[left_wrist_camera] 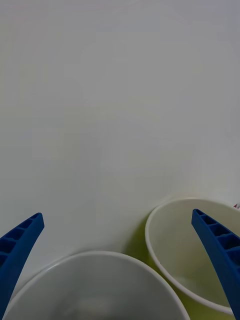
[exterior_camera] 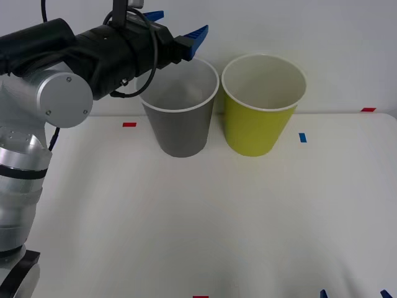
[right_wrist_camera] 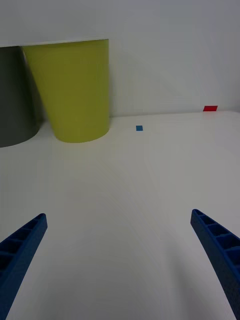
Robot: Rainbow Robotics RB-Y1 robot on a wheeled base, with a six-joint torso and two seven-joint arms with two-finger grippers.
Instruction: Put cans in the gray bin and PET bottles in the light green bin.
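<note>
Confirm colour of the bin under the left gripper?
Gray with a white rim: the gray bin, below the open left gripper. Front view shows it best.

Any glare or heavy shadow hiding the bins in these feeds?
Front view: even light, soft shadows at the bases of the gray bin and the light green bin, no glare. Right wrist view: faint shadow beside the light green bin. Left wrist view: both rims read clearly between the open left gripper.

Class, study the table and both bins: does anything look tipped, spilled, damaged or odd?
Nothing stands out. The gray bin and the light green bin stand upright side by side, and the left gripper hangs open above the gray bin's rim.
</note>
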